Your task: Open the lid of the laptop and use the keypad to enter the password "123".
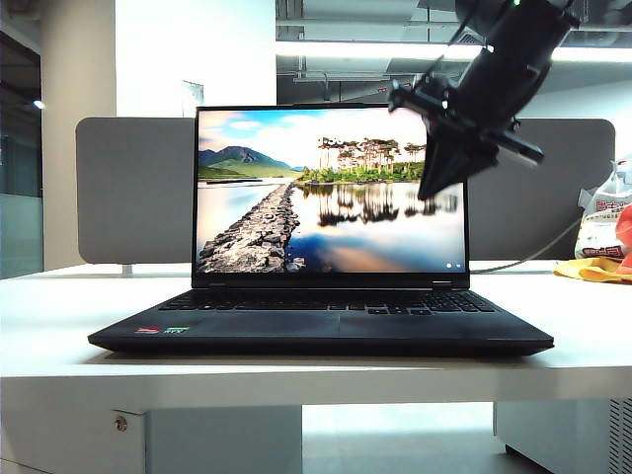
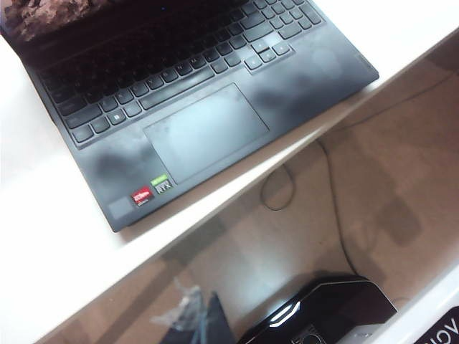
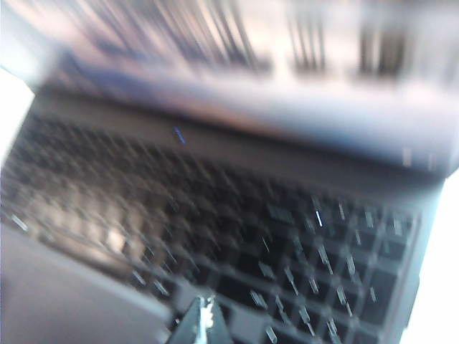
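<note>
The laptop (image 1: 326, 334) stands open on the white table (image 1: 59, 326). Its lid (image 1: 331, 193) is upright, with a lake landscape on the screen. The keypad (image 1: 336, 301) lies below the screen. My right gripper (image 1: 432, 190) hangs in front of the screen's right side, pointing down and left. In the blurred right wrist view it (image 3: 204, 319) is shut with nothing in it, over the right part of the keypad (image 3: 287, 251). My left gripper (image 2: 208, 315) hovers off the table's front edge, fingers together in a point, with the keypad (image 2: 165, 64) and touchpad (image 2: 206, 131) beyond it.
A wide grey divider (image 1: 133, 188) stands behind the laptop. A plastic bag and orange and yellow items (image 1: 604, 242) lie at the table's far right, with a cable (image 1: 533, 255) running to them. Below the table edge are a black device (image 2: 323, 308) and a floor cable (image 2: 337, 186).
</note>
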Controlling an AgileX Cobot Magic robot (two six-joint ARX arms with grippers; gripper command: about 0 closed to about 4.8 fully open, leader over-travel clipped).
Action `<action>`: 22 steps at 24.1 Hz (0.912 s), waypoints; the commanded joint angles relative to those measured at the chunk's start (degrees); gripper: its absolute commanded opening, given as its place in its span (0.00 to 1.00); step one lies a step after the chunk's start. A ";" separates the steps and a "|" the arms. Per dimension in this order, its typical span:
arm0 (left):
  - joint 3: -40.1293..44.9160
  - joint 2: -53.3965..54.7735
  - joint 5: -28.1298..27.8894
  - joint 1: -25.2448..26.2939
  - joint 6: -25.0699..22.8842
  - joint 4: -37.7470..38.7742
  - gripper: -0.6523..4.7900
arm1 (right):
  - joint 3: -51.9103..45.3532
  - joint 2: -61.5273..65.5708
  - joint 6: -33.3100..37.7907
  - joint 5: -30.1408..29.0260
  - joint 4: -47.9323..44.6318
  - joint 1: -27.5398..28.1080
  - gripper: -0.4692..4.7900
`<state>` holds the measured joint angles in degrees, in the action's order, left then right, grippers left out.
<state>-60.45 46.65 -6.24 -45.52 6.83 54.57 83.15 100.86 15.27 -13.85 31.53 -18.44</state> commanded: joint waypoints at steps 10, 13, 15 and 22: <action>-0.20 4.83 6.54 0.00 -0.87 -7.04 0.11 | -0.24 5.66 -3.82 1.75 5.86 -0.11 0.09; -0.26 4.90 6.51 0.00 -0.87 -7.26 0.11 | -0.26 6.84 -4.50 1.73 6.27 -0.13 0.09; -0.26 4.90 6.51 0.00 -0.85 -7.34 0.11 | -0.22 7.48 -4.50 1.66 6.32 -0.15 0.09; -0.28 4.90 6.51 0.00 -0.85 -7.50 0.11 | -0.13 9.60 -4.24 1.22 5.09 -1.55 0.09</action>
<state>-60.53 51.62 0.01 -45.50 6.13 47.70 82.67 110.19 10.90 -12.45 37.10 -19.99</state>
